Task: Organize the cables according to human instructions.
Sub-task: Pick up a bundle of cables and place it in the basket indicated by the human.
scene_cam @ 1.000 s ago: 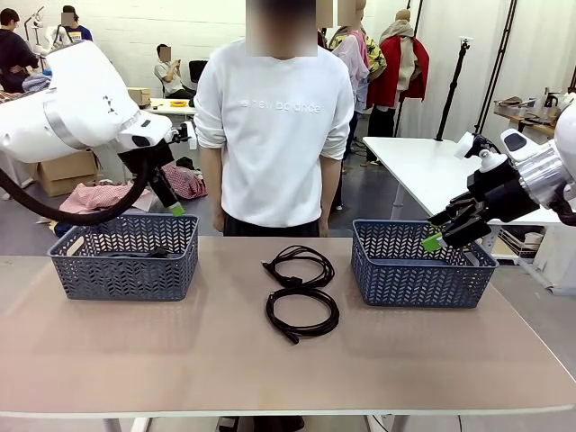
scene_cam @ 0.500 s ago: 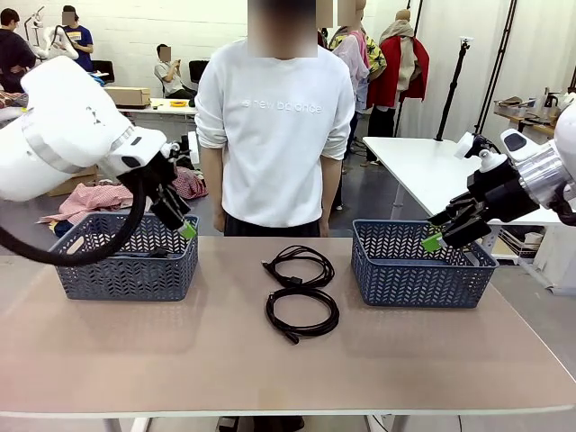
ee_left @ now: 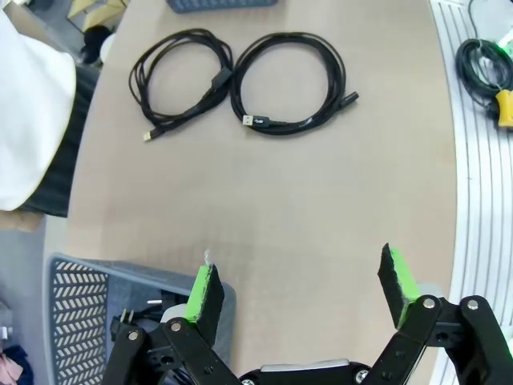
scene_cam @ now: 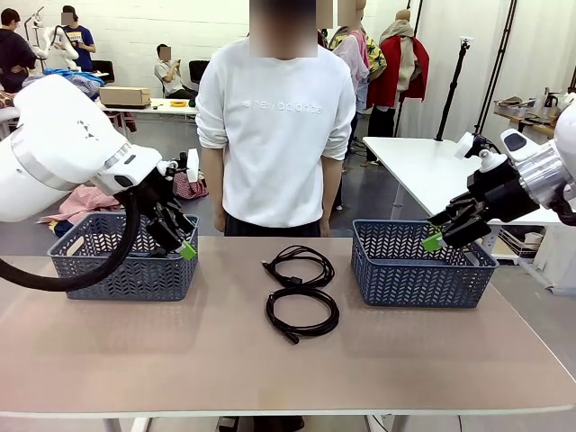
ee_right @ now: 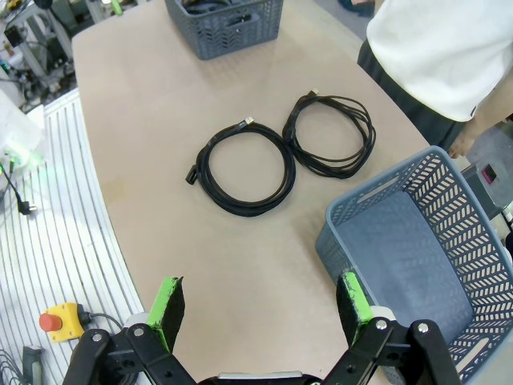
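Two black cables lie coiled side by side at the table's middle: the far coil and the near coil. Both plugs show on each. My left gripper hangs open and holds nothing, just above the right end of the left basket. Dark cable and a plug lie in that basket. Over the right basket, at its right side, my right gripper is open with nothing in it.
A person in a white top stands at the far edge behind the coils, hands down at the sides. Bare tabletop surrounds both coils. A yellow stop box sits on the ribbed metal platform off the table's near edge.
My left arm has come down and to the right, from above the left basket's back to its right end. Right arm, coils and person are unmoved.
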`<action>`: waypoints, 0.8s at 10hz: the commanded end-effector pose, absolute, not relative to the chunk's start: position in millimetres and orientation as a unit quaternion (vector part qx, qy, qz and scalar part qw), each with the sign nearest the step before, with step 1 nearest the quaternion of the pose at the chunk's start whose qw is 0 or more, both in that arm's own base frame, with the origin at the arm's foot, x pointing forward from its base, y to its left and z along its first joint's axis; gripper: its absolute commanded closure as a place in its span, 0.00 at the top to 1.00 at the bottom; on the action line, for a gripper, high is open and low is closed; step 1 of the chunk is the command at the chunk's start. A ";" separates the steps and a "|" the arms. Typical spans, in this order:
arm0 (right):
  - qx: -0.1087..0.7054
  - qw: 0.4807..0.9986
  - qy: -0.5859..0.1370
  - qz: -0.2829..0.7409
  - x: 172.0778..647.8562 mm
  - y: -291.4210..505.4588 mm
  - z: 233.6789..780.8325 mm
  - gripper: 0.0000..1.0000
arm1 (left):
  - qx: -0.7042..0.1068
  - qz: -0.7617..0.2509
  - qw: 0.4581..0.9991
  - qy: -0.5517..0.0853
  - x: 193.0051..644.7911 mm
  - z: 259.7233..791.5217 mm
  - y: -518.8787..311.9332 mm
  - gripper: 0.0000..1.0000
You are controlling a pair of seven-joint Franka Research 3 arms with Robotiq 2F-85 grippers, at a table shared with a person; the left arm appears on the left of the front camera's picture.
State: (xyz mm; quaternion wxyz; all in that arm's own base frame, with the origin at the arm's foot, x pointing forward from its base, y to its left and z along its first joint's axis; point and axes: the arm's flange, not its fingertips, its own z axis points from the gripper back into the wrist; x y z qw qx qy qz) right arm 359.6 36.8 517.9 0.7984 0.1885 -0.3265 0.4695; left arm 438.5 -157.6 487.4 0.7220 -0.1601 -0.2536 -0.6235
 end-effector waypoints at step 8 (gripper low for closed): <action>0.199 0.787 -0.337 0.476 362.3 36.8 517.6 1.00 | -0.161 -0.617 0.728 -0.253 440.5 487.2 -155.2 1.00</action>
